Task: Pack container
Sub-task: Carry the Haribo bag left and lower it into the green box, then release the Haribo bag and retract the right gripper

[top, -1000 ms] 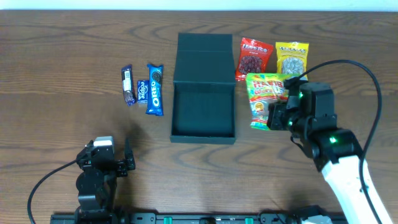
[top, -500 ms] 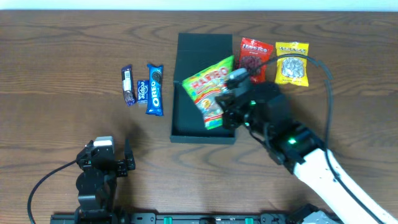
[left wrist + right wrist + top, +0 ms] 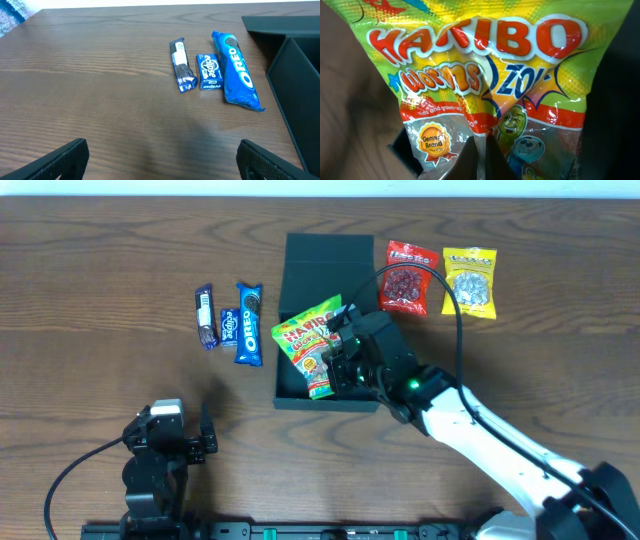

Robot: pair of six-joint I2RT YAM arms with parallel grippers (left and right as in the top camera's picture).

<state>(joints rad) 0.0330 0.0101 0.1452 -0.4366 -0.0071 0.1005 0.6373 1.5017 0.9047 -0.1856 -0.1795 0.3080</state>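
Observation:
The dark teal container (image 3: 290, 395) stands open at the table's middle, its flap lid (image 3: 328, 250) lying back behind it. My right gripper (image 3: 335, 360) is shut on a green Haribo worms bag (image 3: 307, 340) and holds it over the left part of the container's opening. In the right wrist view the bag (image 3: 490, 75) fills the frame, pinched between the closed fingers (image 3: 481, 150). My left gripper (image 3: 203, 442) is open and empty near the front left; its fingertips (image 3: 160, 160) frame bare table. The container's left wall (image 3: 295, 85) shows in the left wrist view.
A blue Oreo pack (image 3: 249, 323), a small blue gum pack (image 3: 228, 326) and a dark bar (image 3: 205, 316) lie left of the container; they also show in the left wrist view (image 3: 237, 70). A red bag (image 3: 408, 277) and a yellow bag (image 3: 470, 280) lie at its right.
My right gripper has carried the Haribo bag from the table right of the container leftward over the container's opening. The left arm has not moved.

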